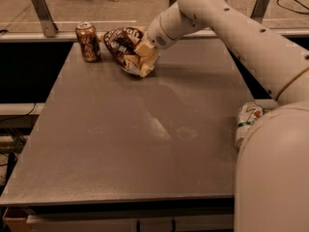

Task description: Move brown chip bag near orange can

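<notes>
Nearest me, a silver-white can (247, 119) lies at the table's (120, 144) right edge. Farther back, my gripper (144, 52) is opening at the crumpled brown chip bag (121, 42), long axis slanting far-left to near-right, just beside the upright orange can (88, 41); any leftward nudge could topple that can.

legible text: none certain | orange can (88, 42): dark script, unreadable | brown chip bag (120, 43): pale lettering, unreadable | silver-white can (247, 121): green mark resembling a "7", uncertain | gripper (146, 56): at the brown chip bag's right end, well right of the orange can
</notes>
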`<state>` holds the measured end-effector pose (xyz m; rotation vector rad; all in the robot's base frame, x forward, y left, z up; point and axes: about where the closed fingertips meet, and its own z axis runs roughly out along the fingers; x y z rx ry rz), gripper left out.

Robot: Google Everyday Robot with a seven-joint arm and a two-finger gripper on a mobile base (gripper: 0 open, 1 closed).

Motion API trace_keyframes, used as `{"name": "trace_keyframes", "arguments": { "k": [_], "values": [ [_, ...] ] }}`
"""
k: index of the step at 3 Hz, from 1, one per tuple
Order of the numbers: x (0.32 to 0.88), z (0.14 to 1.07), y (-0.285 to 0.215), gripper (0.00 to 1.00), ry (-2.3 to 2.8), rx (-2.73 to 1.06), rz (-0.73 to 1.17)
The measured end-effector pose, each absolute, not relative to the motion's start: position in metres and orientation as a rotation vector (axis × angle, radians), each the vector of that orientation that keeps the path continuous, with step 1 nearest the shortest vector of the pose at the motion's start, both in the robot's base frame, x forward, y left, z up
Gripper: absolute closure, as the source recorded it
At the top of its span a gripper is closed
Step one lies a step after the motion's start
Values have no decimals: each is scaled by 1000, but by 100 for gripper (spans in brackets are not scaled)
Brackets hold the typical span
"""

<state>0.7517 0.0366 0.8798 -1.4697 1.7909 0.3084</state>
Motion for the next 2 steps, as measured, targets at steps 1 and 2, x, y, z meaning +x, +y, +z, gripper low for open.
{"name": "trace_keyframes", "arguments": {
  "k": [1, 2],
  "values": [
    [751, 882, 39, 36, 1787, -1474, 307],
    [750, 884, 36, 13, 1789, -1474, 298]
  ]
}}
